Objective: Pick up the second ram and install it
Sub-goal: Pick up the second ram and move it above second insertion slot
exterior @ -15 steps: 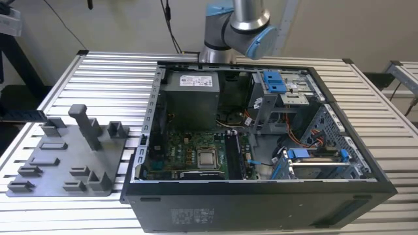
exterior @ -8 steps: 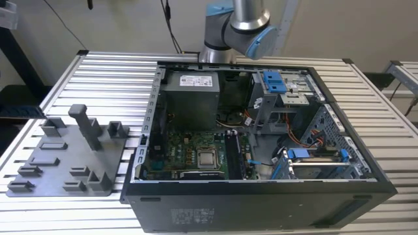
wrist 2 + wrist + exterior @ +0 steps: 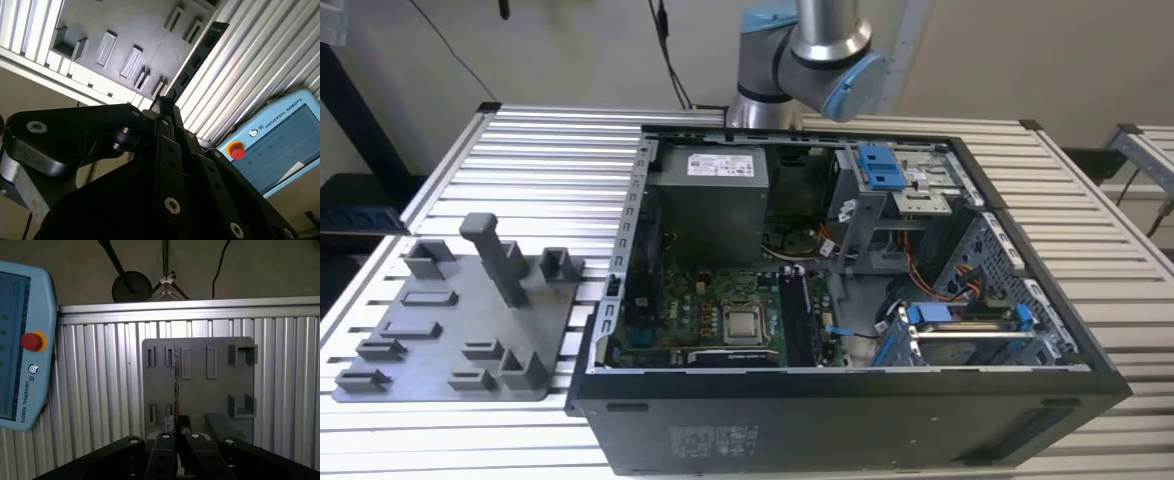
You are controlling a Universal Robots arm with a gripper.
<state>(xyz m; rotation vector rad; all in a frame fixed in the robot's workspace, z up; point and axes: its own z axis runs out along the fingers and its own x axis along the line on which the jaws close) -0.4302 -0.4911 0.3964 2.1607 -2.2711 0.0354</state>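
Observation:
My gripper [image 3: 177, 434] is shut on the second ram [image 3: 175, 385], a thin dark stick seen edge-on in the first wrist view, reaching out from the fingertips. In the second wrist view the same ram [image 3: 199, 56] shows as a long black strip running out from the gripper [image 3: 164, 102]. Behind it, some way off, lies the gray fixture plate [image 3: 200, 390] with its slots and blocks. In the exterior view the open computer case [image 3: 854, 400] lies on the table, its motherboard [image 3: 707, 320] exposed, with dark memory slots [image 3: 797, 318] beside the processor socket.
A blue teach pendant [image 3: 20, 345] with a red button rests on the ribbed aluminium table [image 3: 100, 390], near the fixture plate [image 3: 454, 330]. The arm's base [image 3: 794, 50] rises behind the case. Blue drive latches [image 3: 881, 165] and cables sit inside the case.

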